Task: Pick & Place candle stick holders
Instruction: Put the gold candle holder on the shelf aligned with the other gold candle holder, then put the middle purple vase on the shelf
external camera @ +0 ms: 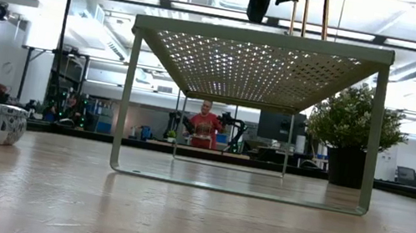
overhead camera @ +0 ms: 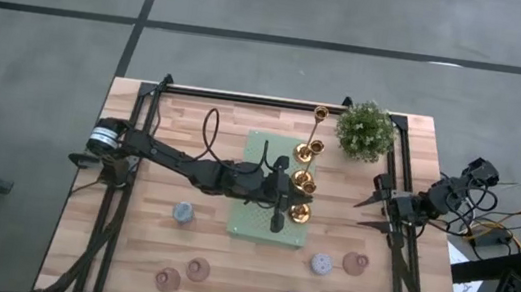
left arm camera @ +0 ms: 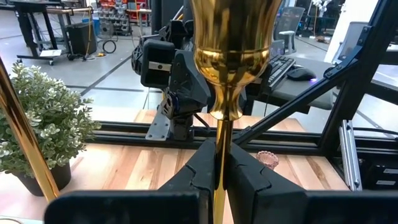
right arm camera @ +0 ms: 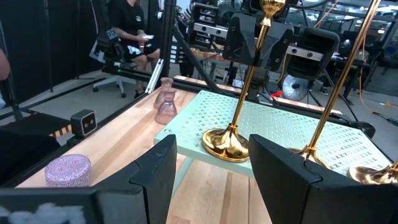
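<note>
Left claw pinches the thin stem of a shiny gold metal candlestick holder standing at the near right of the pale green perforated stand at the table centre; two more gold holders stand in line beyond it. Right claw, fingers spread and empty, waits at the right edge, near the green potted plant

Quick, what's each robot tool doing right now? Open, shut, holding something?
Left tool: shut on the thin stem of a tall shiny gold metal candle stick holder.
Right tool: open, holding nothing.
</note>
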`<move>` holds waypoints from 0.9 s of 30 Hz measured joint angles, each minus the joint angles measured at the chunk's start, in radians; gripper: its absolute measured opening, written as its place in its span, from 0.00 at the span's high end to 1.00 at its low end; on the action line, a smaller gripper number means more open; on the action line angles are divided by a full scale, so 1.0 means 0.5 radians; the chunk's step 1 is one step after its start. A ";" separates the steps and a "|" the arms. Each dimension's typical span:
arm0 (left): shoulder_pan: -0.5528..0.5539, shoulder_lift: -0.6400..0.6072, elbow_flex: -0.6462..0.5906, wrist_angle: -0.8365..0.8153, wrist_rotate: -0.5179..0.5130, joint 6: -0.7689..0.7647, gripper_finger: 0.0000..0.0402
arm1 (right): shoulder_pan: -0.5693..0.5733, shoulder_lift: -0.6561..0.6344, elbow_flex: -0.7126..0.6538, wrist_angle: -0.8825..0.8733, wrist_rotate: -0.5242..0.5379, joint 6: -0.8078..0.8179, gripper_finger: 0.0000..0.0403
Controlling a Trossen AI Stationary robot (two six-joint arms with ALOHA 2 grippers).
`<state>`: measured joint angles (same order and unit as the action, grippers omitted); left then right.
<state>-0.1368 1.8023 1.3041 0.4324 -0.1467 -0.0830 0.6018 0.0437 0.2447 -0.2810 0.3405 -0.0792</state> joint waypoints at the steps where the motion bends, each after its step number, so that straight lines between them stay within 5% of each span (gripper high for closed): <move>1: 0.000 0.000 0.000 0.000 0.000 0.000 0.94 | 0.000 0.000 0.000 0.000 0.000 0.000 0.52; 27: -0.005 -0.004 -0.001 0.016 0.022 0.016 0.67 | 0.000 0.000 0.000 0.000 0.000 0.000 0.52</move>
<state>-0.1390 1.8004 1.3037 0.4404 -0.1356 -0.0751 0.6018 0.0437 0.2447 -0.2809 0.3405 -0.0792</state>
